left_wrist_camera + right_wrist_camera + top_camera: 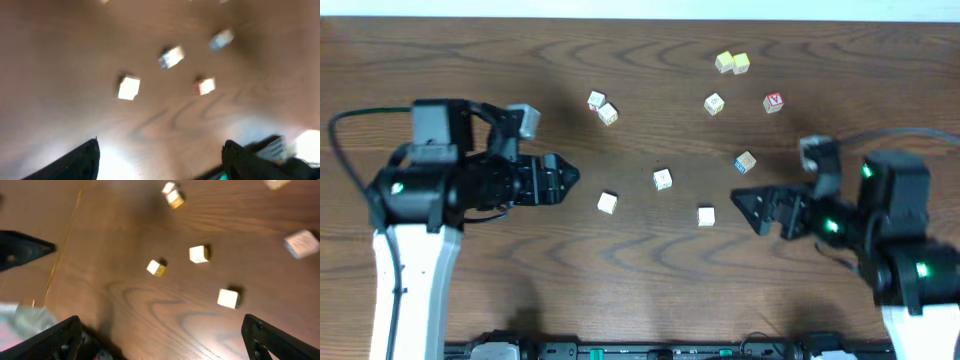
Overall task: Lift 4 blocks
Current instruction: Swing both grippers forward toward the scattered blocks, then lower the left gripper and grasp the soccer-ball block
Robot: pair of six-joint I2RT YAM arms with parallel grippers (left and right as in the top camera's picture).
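Left gripper (570, 178) and right gripper (744, 208), both spread and empty, face four small wooden blocks (663, 179) between them
Likely light, rigid, smooth-sided: pinch flat opposite faces squarely

overhead: high, straight down, whole table (620, 290) | left wrist: low, forward past its fingers (80, 162) | right wrist: likewise, facing opposite | shared: central blocks (663, 179)

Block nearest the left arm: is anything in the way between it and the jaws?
No, nothing visible. Only bare table lies between the left gripper and that block. Its jaws stand open.
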